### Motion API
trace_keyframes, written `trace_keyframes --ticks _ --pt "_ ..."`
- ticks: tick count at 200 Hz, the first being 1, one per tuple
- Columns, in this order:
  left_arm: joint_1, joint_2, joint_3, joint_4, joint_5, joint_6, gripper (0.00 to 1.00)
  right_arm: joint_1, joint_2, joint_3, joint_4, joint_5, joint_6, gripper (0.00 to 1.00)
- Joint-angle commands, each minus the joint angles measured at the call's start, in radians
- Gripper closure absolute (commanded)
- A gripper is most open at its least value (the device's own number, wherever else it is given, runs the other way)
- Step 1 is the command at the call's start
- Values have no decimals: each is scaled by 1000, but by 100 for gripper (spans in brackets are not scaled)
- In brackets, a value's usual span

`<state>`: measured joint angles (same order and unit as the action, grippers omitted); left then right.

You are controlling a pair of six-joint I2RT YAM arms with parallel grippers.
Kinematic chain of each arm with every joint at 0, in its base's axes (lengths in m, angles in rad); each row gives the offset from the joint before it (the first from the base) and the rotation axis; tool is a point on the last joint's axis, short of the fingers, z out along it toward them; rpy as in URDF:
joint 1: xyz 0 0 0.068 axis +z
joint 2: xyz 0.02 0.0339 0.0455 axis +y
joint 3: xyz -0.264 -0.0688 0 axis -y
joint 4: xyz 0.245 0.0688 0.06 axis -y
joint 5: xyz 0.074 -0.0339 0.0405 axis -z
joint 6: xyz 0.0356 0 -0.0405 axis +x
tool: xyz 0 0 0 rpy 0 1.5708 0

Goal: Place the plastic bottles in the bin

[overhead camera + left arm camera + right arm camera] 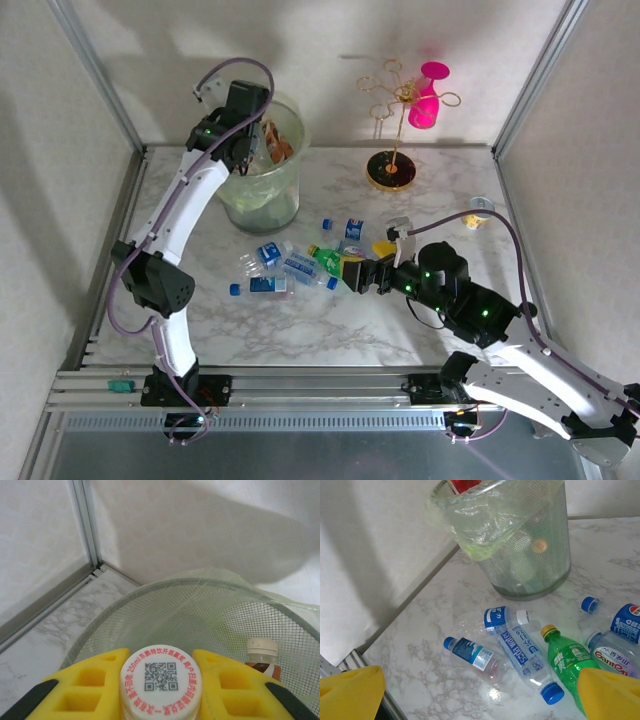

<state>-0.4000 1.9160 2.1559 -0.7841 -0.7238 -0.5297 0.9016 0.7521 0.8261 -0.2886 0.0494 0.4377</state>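
Left wrist view: a white-capped bottle (161,677) is clamped between the yellow pads of the left gripper (160,692), cap up, directly above the pale-green bin (200,582), in which a brown bottle (262,655) sits. The right gripper (480,700) is spread wide over the table (420,650), with a green bottle (570,662) lying close to one finger. These bottles are judged light, thin-walled and slippery, so a hold across the labelled middle is advised.

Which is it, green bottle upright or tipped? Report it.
Tipped. The green bottle lies on its side on the table, beside a clear bottle that also lies flat.
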Motion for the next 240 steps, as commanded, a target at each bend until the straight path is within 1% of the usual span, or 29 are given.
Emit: trace_keyframes --ticks 1,13,41,49,68,79,85,89,101,106,141,162,181,199,209,217,240 --pt "-29 41 -4 -36 -89 31 98 8 1 -13 14 30 9 1" --pt "-30 55 1 -35 -83 32 92 8 4 -15 14 30 11 1" --pt "-28 98 45 -21 -70 49 65 7 11 -15 12 30 14 1" --pt "-26 115 68 -21 -57 45 62 8 13 -15 15 33 15 1" --pt "-26 150 120 -12 1 39 48 8 18 -12 16 37 14 1" --pt "-25 172 146 -7 34 40 36 7 21 -9 14 38 14 1" --pt "-25 181 160 -7 49 42 33 8 23 -7 14 37 16 1" --pt "-24 188 168 -10 54 42 28 8 23 -6 14 37 15 2" --pt "-22 202 184 -14 70 35 23 8 24 -4 12 37 17 1" --pt "-22 202 186 -14 74 32 19 8 22 -3 11 37 17 1" --pt "-14 179 178 4 84 40 17 7 22 4 2 42 18 2" --pt "3 168 169 9 119 37 16 7 25 5 5 44 18 1" --pt "19 157 144 34 216 68 16 8 29 6 10 40 22 1" --pt "49 163 138 54 352 68 15 8 30 1 16 35 28 2" --pt "61 169 145 59 409 67 14 8 31 -3 19 32 31 1" --pt "64 171 149 64 426 69 13 8 29 -4 19 31 33 1" --pt "64 160 159 66 426 75 13 8 19 -7 13 32 43 2"
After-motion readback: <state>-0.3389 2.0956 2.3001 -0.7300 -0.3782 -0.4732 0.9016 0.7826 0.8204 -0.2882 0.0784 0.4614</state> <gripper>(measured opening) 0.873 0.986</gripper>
